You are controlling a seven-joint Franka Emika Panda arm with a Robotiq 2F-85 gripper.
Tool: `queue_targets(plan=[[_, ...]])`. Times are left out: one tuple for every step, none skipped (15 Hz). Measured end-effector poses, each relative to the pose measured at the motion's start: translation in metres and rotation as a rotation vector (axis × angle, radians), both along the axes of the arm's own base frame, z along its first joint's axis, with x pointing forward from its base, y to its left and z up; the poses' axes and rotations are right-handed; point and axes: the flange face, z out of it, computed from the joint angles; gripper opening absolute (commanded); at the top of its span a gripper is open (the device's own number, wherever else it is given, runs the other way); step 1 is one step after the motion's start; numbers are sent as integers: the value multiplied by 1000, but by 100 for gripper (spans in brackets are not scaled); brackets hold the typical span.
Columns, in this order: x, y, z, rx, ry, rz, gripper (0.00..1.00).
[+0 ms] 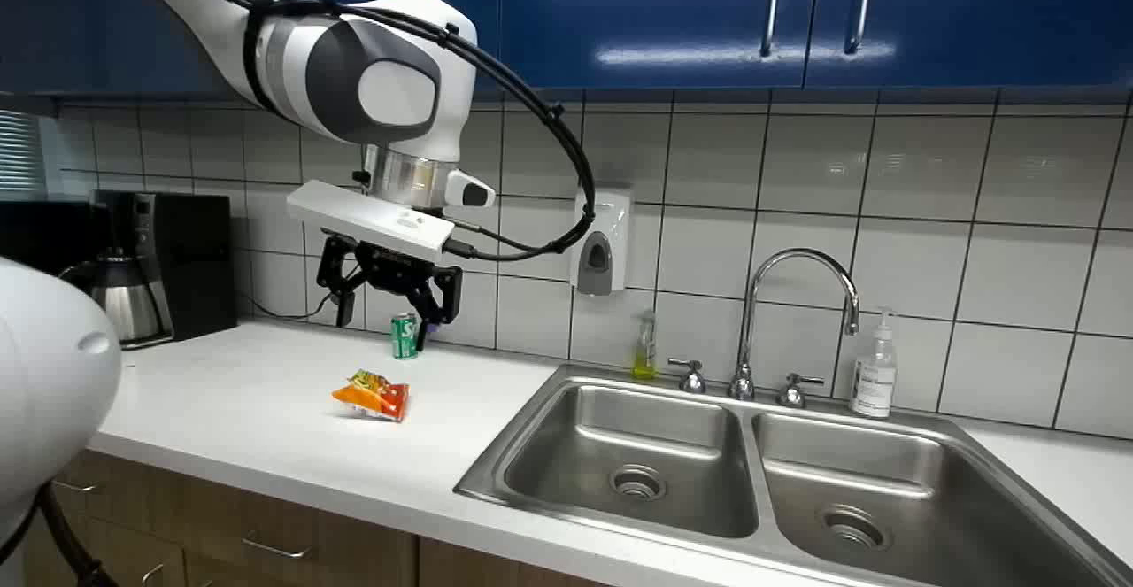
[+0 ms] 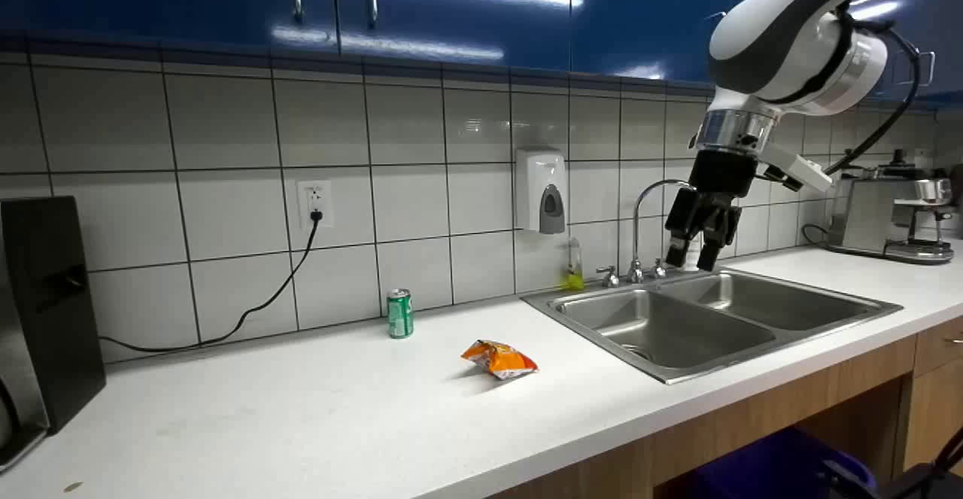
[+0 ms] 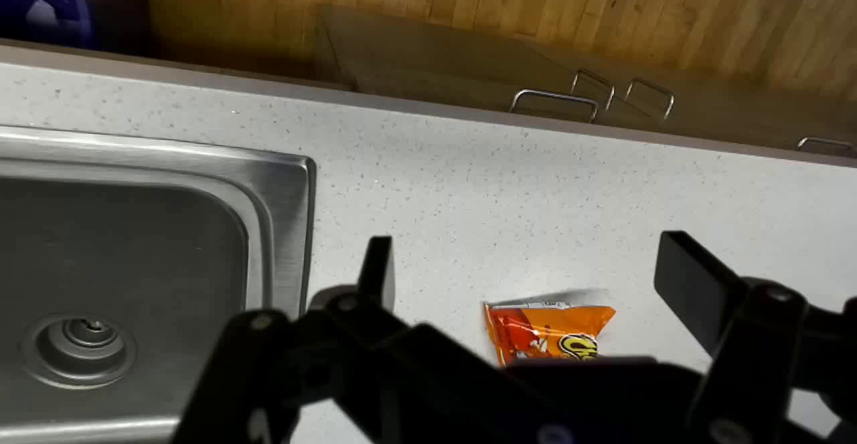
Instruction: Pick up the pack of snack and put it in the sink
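The pack of snack, an orange-red packet with yellow marks, lies on the white counter in both exterior views (image 1: 373, 395) (image 2: 500, 360). The steel double-basin sink stands beside it (image 1: 759, 472) (image 2: 715, 360). My gripper (image 1: 382, 330) (image 2: 691, 264) points down in the air, apart from the packet. It is open and empty, its fingers wide apart. In the wrist view the packet (image 3: 549, 330) shows between and below the open fingers (image 3: 532, 270), and the gripper's body hides part of it. A corner of the sink (image 3: 288, 196) shows at the left there.
A green can (image 1: 404, 335) (image 2: 400, 313) stands near the wall behind the packet. The curved tap (image 1: 752, 304), a small bottle (image 1: 644, 352) and a pump bottle (image 1: 874, 382) line the sink's back. A wall dispenser (image 1: 602, 246) hangs above. A coffee maker (image 1: 190, 264) stands on the counter.
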Motion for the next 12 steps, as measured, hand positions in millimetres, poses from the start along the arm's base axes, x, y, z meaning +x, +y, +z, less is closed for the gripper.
queue_targets(plan=[[0, 0, 0, 0, 0, 0, 100], [0, 0, 0, 0, 0, 0, 100], [0, 0, 0, 0, 0, 0, 100], [0, 0, 0, 0, 0, 0, 100], [0, 0, 0, 0, 0, 0, 100], [0, 0, 0, 0, 0, 0, 100], [0, 0, 0, 0, 0, 0, 100], [0, 0, 0, 0, 0, 0, 100], [0, 1, -1, -1, 2, 1, 100], [0, 1, -2, -3, 5, 3, 100], [1, 3, -3, -3, 10, 6, 100], [2, 6, -6, -1, 15, 11, 100]])
